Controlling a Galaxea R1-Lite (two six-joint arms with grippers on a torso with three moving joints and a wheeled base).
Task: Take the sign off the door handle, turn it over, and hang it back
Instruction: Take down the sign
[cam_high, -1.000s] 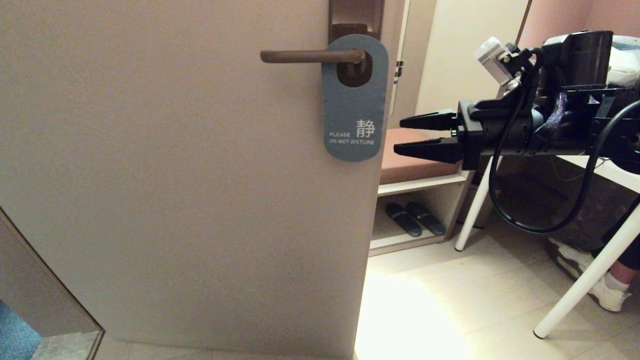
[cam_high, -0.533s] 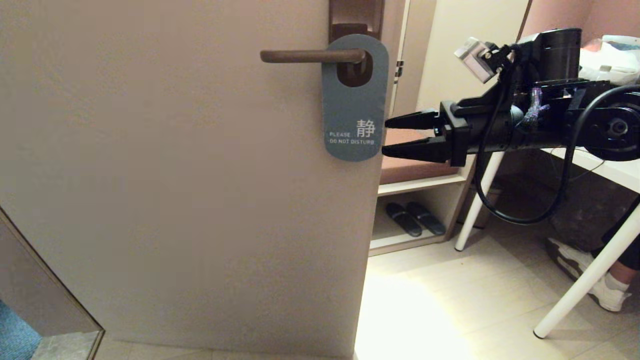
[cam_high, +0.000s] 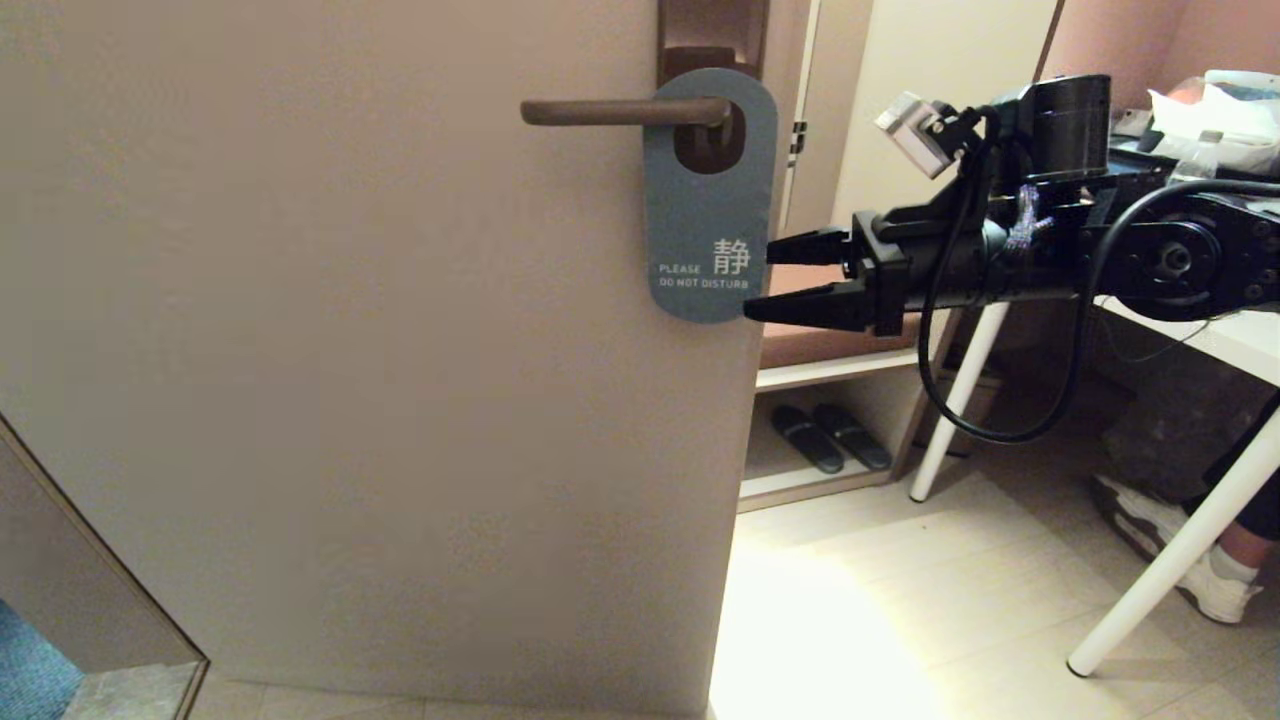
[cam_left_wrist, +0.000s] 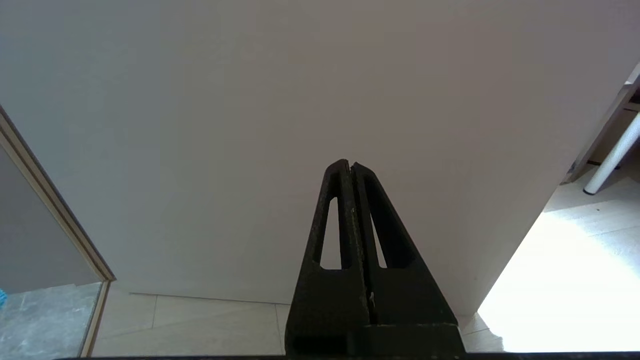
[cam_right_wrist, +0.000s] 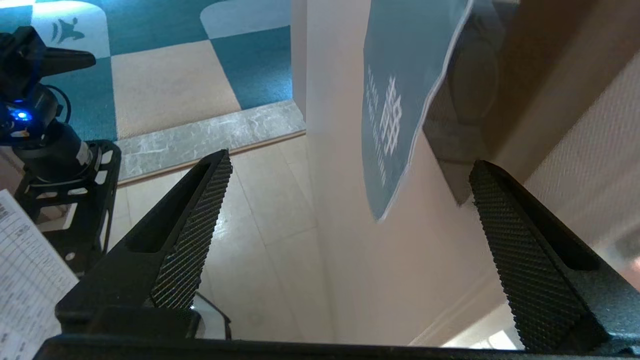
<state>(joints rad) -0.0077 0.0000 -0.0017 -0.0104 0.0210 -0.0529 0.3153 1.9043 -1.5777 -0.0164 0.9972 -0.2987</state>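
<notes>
Hanging on the door handle (cam_high: 625, 111): the sign (cam_high: 710, 200), grey-blue face outward, white "PLEASE DO NOT DISTURB" lettering near its lower end, oval hole looped over the lever close to the backplate (cam_high: 712, 30). Flat against the door (cam_high: 350, 350), near the door's free edge.

Right hand (cam_high: 758, 280) level with the sign's lower end, reaching in from the right, pointed at the door edge. Fingers spread wide, nothing between them. In head view, upper fingertip at the sign's right edge, lower fingertip overlapping its bottom right corner; contact not determinable. In right wrist view, sign (cam_right_wrist: 400, 100) ahead of the right hand (cam_right_wrist: 350, 165), its edge lined up within the gap between the two ribbed pads (cam_right_wrist: 192, 235).

Left hand (cam_left_wrist: 351, 165) parked low, facing the bare door panel, fingers pressed together, holding nothing.

Beyond the door edge: pair of dark slippers (cam_high: 830, 437) on a low shelf, white tabletop legs (cam_high: 950, 410).
</notes>
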